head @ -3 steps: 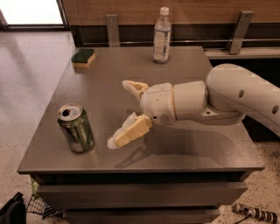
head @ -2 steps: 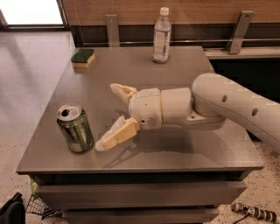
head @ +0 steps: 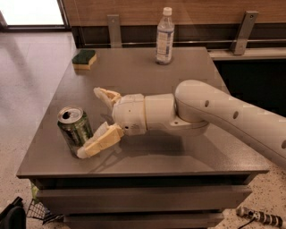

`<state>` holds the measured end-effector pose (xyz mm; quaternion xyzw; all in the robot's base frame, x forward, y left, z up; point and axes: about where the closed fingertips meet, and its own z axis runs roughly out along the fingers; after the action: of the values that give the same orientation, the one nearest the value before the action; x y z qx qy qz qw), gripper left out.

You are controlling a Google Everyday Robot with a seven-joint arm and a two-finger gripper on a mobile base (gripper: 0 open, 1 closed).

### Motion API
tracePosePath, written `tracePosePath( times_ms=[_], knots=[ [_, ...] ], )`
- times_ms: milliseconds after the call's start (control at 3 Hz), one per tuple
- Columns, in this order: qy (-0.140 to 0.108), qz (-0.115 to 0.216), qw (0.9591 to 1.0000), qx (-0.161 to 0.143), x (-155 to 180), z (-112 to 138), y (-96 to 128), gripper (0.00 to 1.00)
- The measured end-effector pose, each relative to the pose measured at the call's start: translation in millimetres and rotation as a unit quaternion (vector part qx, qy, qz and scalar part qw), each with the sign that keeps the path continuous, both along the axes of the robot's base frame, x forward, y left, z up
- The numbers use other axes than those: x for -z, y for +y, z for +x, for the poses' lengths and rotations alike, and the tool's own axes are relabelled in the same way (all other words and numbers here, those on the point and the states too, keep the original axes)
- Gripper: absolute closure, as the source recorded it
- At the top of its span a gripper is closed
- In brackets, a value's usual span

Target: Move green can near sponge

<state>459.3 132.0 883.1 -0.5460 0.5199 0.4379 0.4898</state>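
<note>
Clearly the pincer (head: 88, 122) gapes wide, gripping nothing, its lower finger touching the green can (head: 73, 129).

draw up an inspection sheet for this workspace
surface: grey table, flat, no spills seen
job's things: green can upright near the front left corner; sponge at the back left, well apart from the can
clutter: clear plastic bottle upright at the back edge
grippers: gripper open at the can, one finger low in front of it, the other behind; not closed on it
cables: what looks like a striped cable on the floor, lower right
surroundings: wood wall; wire basket low at left
</note>
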Motion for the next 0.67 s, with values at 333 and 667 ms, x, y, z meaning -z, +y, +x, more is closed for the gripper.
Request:
tracePosePath(
  times_ms=[333, 667],
  knots=[
    [0.01, -0.028, 0.9995, 0.011, 5, -12, 24, 0.03],
    [0.016, -0.043, 0.9988, 0.016, 10, -18, 35, 0.25]
  ],
)
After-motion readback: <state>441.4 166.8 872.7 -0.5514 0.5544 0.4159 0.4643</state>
